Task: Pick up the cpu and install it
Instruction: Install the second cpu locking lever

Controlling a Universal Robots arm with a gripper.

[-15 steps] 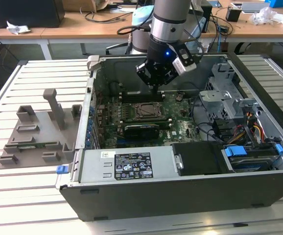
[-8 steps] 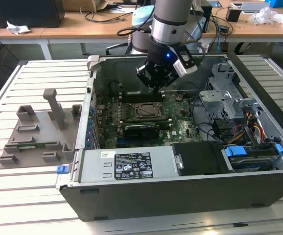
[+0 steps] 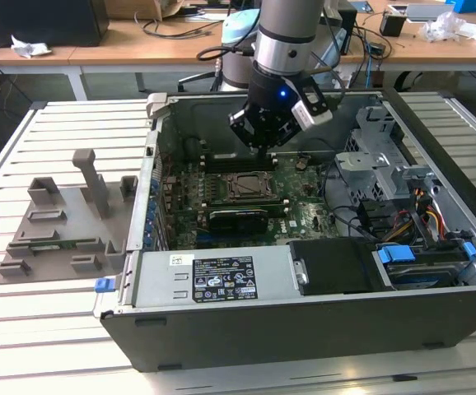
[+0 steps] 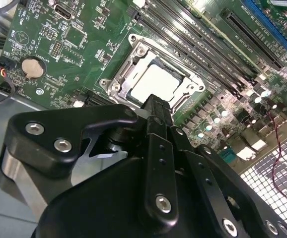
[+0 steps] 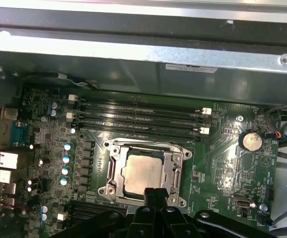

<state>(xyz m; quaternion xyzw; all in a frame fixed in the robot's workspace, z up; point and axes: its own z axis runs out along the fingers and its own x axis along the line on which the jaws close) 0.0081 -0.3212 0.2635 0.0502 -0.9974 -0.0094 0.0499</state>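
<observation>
Hovering inside the open computer case (image 3: 436, 206), the tool (image 3: 264, 136) hangs above the motherboard (image 3: 304, 210), holding nothing, its fingers (image 4: 156, 111) pressed together. In both wrist views the cpu (image 5: 142, 173) (image 4: 156, 84) lies flat in the metal-framed socket (image 5: 114, 171), silver top up, just beyond the fingertips. From the exterior view the socket looks dark, and a grey fixture (image 3: 65, 226) sits on the slatted desk (image 3: 24, 329) at the exterior view's left, well apart.
</observation>
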